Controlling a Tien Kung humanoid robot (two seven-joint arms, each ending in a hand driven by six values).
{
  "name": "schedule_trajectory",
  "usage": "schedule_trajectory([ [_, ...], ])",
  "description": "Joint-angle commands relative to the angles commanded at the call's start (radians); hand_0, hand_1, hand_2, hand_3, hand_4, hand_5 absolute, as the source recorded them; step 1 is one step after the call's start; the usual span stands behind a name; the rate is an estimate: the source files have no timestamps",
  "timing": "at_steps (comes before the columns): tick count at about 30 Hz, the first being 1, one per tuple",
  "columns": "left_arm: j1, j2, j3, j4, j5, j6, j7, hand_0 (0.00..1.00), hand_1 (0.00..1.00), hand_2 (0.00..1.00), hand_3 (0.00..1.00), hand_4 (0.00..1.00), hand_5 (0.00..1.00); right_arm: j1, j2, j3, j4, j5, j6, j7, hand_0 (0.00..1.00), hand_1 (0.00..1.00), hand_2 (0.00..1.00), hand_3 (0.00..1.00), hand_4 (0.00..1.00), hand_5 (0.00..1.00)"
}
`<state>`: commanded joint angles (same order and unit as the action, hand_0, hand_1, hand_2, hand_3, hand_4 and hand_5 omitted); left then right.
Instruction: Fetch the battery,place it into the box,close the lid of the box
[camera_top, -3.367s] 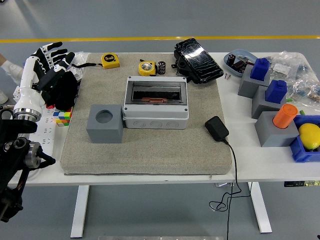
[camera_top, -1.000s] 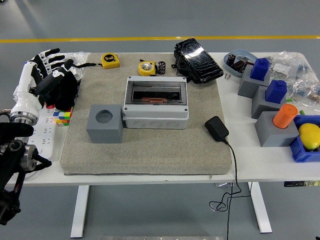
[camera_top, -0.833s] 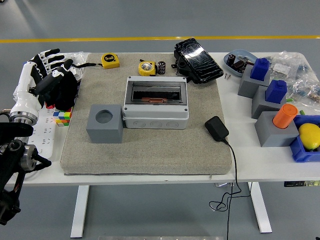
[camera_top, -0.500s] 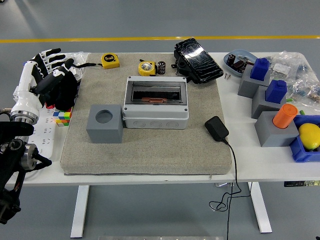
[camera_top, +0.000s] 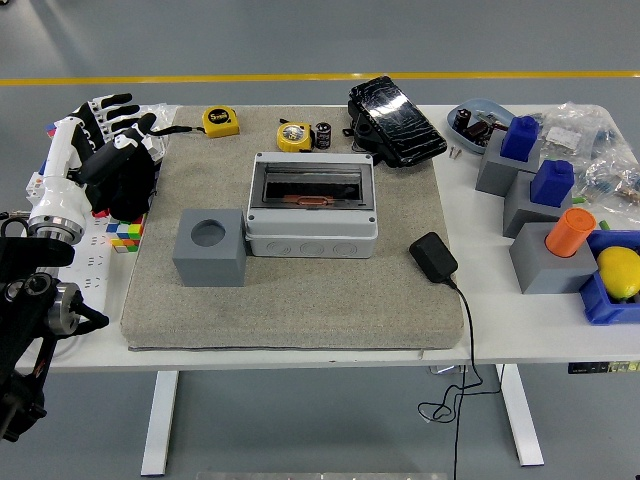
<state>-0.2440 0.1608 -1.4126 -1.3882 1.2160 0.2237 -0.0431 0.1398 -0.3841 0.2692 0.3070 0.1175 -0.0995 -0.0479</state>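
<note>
My left hand, fingers spread and empty, sits far left; the battery stands upright well to its right.

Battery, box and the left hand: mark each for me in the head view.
battery (camera_top: 323, 135), head view, on its dark cylindrical side.
box (camera_top: 311, 232), head view, on its grey front wall.
left hand (camera_top: 108, 125), head view, on the middle of the hand.
</note>
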Motion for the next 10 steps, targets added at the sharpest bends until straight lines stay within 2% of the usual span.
schedule_trajectory([
  [10,0.01,-0.008,-0.002,0.002,0.001,-0.004,0.002,0.681,0.681,0.663,0.671,0.969,0.359,-0.007,0.0,0.024,0.001,-0.009,0.0,0.002,0.584,0.599,0.576,0.546,0.924,0.488],
])
